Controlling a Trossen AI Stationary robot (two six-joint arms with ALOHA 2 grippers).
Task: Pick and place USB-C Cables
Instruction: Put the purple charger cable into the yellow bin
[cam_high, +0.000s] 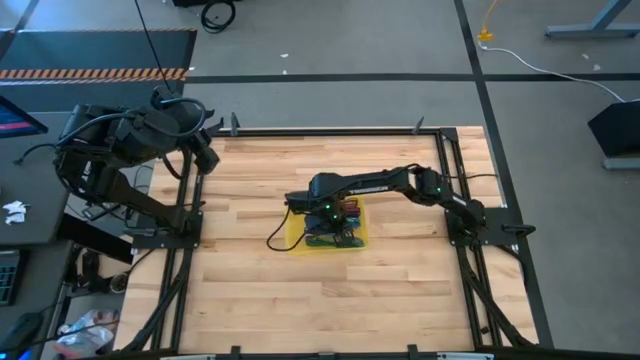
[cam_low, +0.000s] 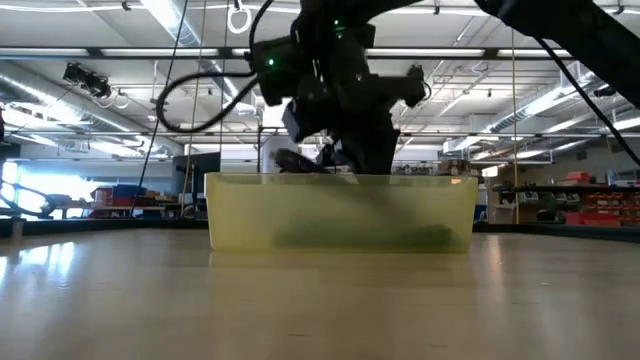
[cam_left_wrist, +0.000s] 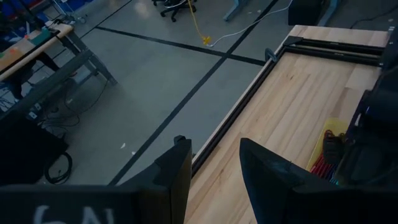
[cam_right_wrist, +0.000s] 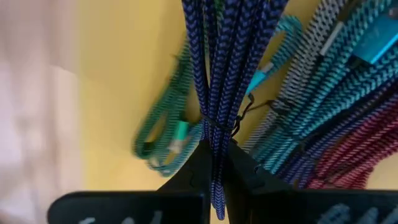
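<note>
1. Wood table (cam_high: 400, 290), light planks, black rail frame (cam_high: 330, 131) round edge.
2. Yellow bin (cam_low: 340, 212), translucent, mid-table, directly under right tool.
3. Grey floor, black tape lines (cam_high: 330, 77) beyond table.
4. Yellow floor cord (cam_left_wrist: 198, 28), far from left tool.
5. Hazard-stripe strip (cam_high: 95, 73), behind left tool.

Blue-black braided cable (cam_right_wrist: 217, 68), green cable (cam_right_wrist: 163, 134), yellow bin (cam_right_wrist: 118, 74).

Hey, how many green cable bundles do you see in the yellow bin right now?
1. The green cable bundle lies on the yellow bin floor beside the blue bundle clamped in the right gripper. Others may be hidden.
</note>
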